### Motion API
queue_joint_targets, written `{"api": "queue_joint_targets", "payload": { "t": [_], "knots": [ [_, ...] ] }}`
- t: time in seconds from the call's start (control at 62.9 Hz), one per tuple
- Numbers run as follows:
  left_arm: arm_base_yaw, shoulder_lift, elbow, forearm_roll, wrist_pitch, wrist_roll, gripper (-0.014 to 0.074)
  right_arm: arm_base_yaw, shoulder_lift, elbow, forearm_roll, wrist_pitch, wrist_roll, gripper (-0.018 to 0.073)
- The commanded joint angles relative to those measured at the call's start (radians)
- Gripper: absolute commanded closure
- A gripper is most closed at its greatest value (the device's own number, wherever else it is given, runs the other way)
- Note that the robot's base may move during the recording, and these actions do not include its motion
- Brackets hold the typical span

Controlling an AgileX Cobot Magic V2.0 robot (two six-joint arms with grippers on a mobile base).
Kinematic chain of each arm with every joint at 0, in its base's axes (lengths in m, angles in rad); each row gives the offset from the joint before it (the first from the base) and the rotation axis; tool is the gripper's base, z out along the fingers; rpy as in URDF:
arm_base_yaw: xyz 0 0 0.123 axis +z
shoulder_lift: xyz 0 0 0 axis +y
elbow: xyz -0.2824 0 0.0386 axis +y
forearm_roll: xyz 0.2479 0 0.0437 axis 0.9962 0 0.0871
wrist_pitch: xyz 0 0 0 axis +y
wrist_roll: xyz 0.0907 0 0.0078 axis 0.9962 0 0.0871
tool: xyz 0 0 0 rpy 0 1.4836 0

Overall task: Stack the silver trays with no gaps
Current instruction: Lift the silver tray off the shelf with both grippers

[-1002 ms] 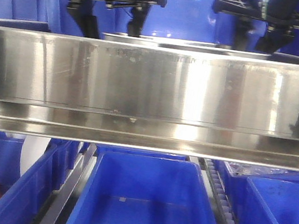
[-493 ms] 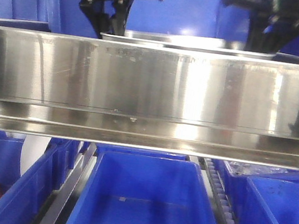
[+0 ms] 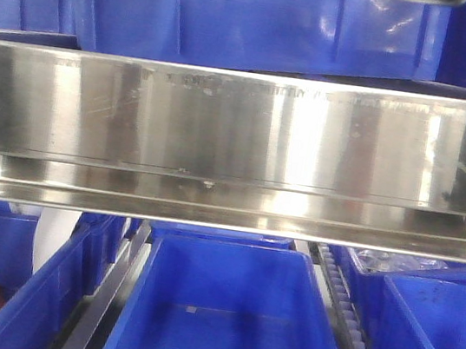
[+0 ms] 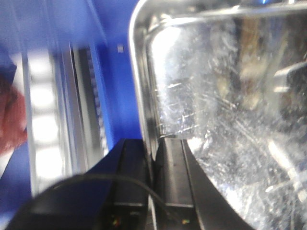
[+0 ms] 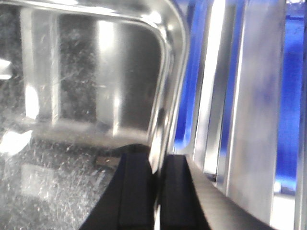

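Gripping, left: the left gripper (image 4: 154,146) is clamped on the silver tray (image 4: 225,120), one finger inside its wall, one outside the rolled rim.
Right side: the right gripper (image 5: 156,162) pinches likewise over the tray's opposite rim.
Tray's place: the front view shows only its edge at the top of frame, above the steel rail (image 3: 239,132).
Below: blue bins (image 3: 230,314) sit side by side beneath the rail; more blue plastic stands behind the tray.

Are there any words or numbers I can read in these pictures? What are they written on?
None can be read.
On the silver tray: only scratches and glare, no writing.
On the steel rail: faint marks along its top edge, too blurred to read.
In the blue bin: a tiny pale patch, too small to read.
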Motion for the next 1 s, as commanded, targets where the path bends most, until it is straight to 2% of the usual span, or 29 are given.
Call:
{"api": "queue_joint_targets", "payload": {
  "t": [0.0,0.27,0.477,0.811,0.986],
  "knots": [
    [-0.018,-0.086,0.063,0.037,0.062,0.028,0.0637,0.022,-0.080,0.017,-0.032,-0.029,0.002,0.0501],
    [-0.047,-0.185,0.230,0.017,0.062,0.021,0.0637,0.172,-0.152,0.098,-0.206,0.000,0.126,0.0501],
    [-0.074,-0.268,0.246,0.026,0.062,0.019,0.0637,0.254,-0.181,0.100,-0.217,0.001,0.163,0.0501],
    [-0.114,-0.364,0.246,0.031,0.062,0.002,0.0637,0.281,-0.259,0.098,-0.216,0.014,0.198,0.0501],
    [-0.138,-0.354,0.247,0.063,0.062,0.002,0.0637,0.281,-0.292,0.098,-0.216,0.015,0.198,0.0501]
  ]
}}
